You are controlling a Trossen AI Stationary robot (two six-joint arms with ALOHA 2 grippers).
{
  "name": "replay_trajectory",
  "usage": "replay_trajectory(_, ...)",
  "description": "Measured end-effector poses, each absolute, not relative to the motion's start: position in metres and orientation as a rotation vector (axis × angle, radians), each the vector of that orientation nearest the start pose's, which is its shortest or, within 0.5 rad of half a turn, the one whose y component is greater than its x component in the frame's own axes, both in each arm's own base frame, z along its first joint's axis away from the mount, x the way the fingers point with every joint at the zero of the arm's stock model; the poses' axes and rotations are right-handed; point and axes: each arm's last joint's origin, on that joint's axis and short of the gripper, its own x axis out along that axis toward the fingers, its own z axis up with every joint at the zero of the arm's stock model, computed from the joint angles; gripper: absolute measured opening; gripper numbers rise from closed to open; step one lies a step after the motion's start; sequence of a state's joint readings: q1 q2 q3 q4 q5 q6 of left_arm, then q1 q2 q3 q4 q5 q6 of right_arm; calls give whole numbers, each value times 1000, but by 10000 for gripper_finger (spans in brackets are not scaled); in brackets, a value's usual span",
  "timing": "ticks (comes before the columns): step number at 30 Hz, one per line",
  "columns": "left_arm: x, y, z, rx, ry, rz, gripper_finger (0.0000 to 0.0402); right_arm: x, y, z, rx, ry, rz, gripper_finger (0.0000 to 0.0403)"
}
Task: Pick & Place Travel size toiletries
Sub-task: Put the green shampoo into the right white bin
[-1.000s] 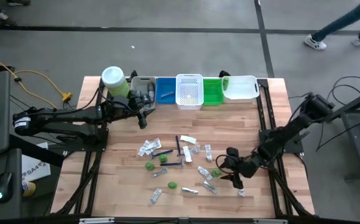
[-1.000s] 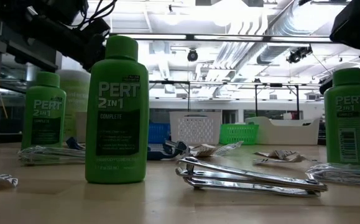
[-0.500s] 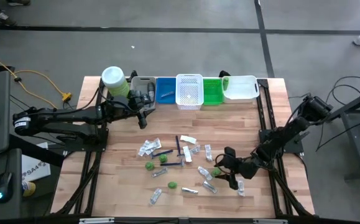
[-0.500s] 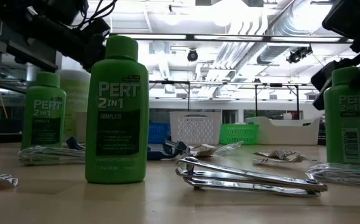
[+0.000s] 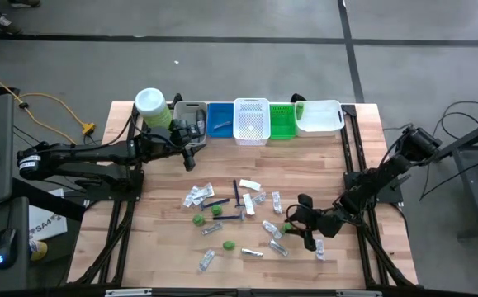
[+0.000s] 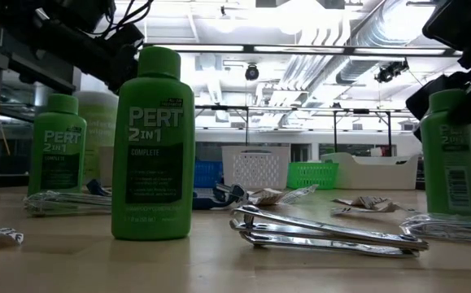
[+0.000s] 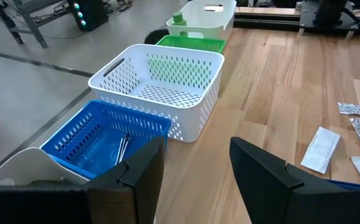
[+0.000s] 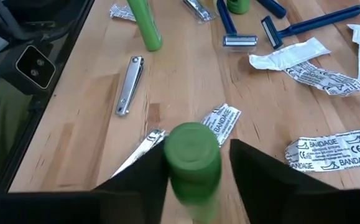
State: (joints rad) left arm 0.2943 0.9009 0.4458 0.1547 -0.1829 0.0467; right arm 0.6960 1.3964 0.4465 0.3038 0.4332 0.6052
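while right pincer (image 8: 195, 171) grips | green bottle (image 8: 193, 158) upright between fingers | contact

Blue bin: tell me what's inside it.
In the left wrist view the blue bin holds a thin metal piece, perhaps nail clippers, on its floor. The near corner is hidden behind the left gripper's fingers.

We read "PERT 2IN1 COMPLETE" on the nearest green bottle (image 6: 153, 145), "PERT 2IN1" on the bottle behind it (image 6: 57, 146), and "PERT" on a third bottle (image 6: 454, 150). Two sachets (image 8: 329, 153) on the surface carry the word "BANDAGE".
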Motion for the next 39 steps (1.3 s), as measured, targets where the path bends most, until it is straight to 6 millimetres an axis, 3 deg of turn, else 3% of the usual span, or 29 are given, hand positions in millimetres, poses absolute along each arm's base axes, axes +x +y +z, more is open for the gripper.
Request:
replay_trajectory(5, 185, 61, 228, 29, 314, 466, 181, 193, 145, 143, 248, 590, 86, 97)
replay_trajectory(10, 185, 61, 228, 29, 314, 467, 181, 196, 144, 148, 290, 543, 66, 94)
replay_trajectory(15, 185, 61, 228, 29, 314, 466, 181, 196, 131, 159, 361, 481, -73, 94)
replay_trajectory(39, 184, 61, 225, 27, 344, 465, 181, 171, -6, 226, 189, 181, -925, 92)
